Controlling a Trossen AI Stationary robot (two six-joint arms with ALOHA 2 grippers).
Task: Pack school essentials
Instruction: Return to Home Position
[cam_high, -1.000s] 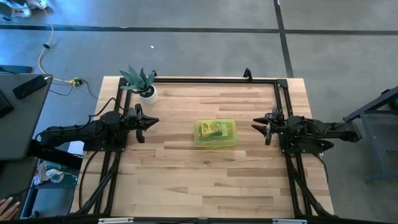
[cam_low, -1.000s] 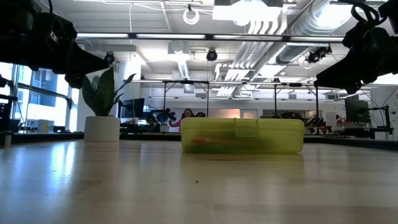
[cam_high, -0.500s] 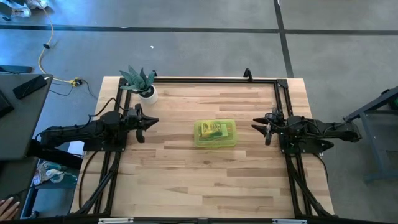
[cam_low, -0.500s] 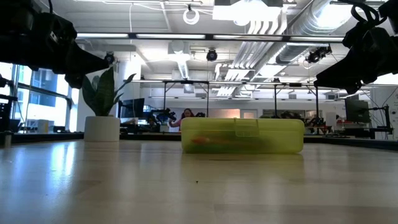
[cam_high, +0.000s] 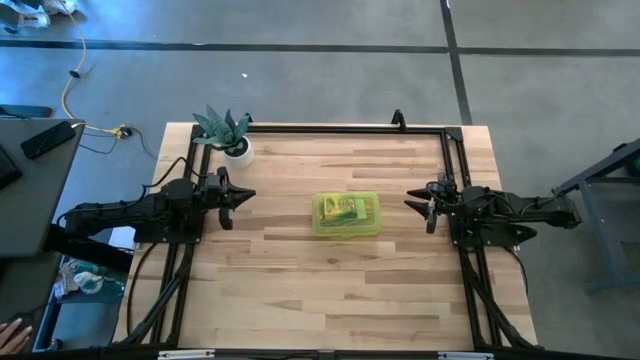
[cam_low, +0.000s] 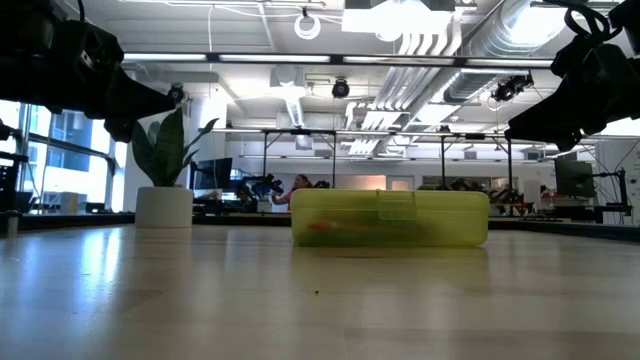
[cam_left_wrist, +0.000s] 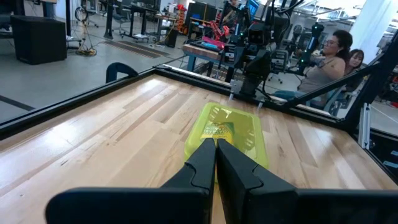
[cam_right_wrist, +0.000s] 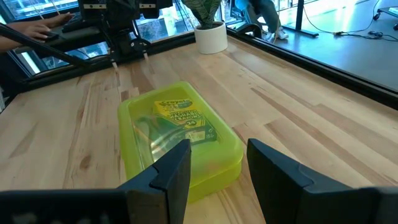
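Shut at frame centre on the pale wooden counter (cam_high: 330, 285): translucent yellow-green hinged plastic case (cam_high: 346, 215), with the yellow-green crayon box (cam_right_wrist: 185, 116) visible inside through the lid. At centre left, left gripper (cam_high: 250, 196), fingers pressed together on nothing. At centre right, right gripper (cam_high: 409, 202), fingers apart, empty.

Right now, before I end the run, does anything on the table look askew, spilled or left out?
Nothing stands out. The yellow-green case sits closed and flat mid-table, the crayon box showing through its lid. The plant stands upright. The left claw, shut, and right claw, open, hang clear at either side.
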